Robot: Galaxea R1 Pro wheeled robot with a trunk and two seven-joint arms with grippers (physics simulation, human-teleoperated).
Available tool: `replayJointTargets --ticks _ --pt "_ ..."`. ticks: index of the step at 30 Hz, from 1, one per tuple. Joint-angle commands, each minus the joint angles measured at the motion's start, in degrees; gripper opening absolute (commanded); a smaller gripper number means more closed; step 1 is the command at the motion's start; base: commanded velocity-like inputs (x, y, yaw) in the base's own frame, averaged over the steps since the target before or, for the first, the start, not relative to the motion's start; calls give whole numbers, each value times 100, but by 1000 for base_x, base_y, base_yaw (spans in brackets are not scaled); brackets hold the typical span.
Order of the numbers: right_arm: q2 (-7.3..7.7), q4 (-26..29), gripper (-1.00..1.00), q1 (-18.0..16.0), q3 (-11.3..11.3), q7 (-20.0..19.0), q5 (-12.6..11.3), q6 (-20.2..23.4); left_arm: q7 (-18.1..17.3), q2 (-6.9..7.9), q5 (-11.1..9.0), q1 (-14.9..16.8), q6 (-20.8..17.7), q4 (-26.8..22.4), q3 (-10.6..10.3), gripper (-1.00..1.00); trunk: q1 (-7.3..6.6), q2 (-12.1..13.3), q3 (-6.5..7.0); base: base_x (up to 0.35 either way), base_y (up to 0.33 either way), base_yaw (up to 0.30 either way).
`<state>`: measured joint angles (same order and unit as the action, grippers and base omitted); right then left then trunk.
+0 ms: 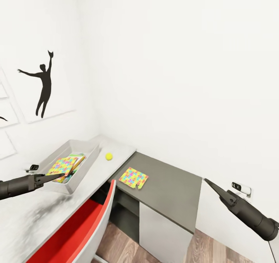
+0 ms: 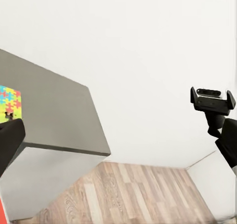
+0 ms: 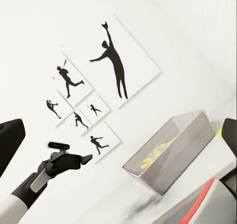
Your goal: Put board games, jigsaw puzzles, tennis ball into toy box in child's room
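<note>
Corner of a white-walled room. In the head view the white-topped table (image 1: pixel 23 220) runs from the lower left toward the corner, where it joins a lower dark grey section (image 1: pixel 170 189) that crosses the middle of the frame. Wood-plank floor (image 1: pixel 116 243) shows at the bottom centre. A red chair (image 1: pixel 77 232) stands pushed against the white top, lower left. A black silhouette picture (image 1: pixel 43 85) hangs on the wall at upper left; my right wrist view catches several more of them.

The toy box (image 1: pixel 83 148) sits on the white top, left of centre, near the wall. Inside it lies one jigsaw puzzle (image 1: pixel 62 166) on top of at least one flat game box (image 1: pixel 77 159); I cannot tell how many boxes are under it. The tennis ball (image 1: pixel 109 156) rests on the white top just right of the bin, apart from it. The second jigsaw sheet (image 1: pixel 133 177) lies flat on the dark grey section, near its front edge, centre of frame.

My left gripper (image 1: pixel 58 176) hangs over the near rim of the toy box, its tip just at the puzzle's lower edge; the fingers stand wide open, holding nothing. My right gripper (image 1: pixel 211 186) is at lower right, above the end of the grey section and well apart from the second sheet; in the right wrist view its fingers (image 3: pixel 10 145) stand wide at the frame's two edges, with nothing between.
</note>
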<state>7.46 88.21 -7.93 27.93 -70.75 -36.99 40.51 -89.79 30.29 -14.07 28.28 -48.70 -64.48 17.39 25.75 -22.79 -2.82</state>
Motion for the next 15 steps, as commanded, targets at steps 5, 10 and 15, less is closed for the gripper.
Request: replayJointTargets --ticks 5,10,15 --pt "1 -5 100 -7 2 -1 -26 44 -21 3 1 2 -61 -3 1 100 4 -13 3 -11 6 -271" --pt "1 -13 100 -7 8 -2 -26 39 -21 3 1 2 -61 -3 1 100 4 -13 20 -2 1 -272" --pt "1 -36 100 -7 21 -8 -28 42 -21 3 1 2 -61 -3 4 100 4 -13 37 0 0 -272"
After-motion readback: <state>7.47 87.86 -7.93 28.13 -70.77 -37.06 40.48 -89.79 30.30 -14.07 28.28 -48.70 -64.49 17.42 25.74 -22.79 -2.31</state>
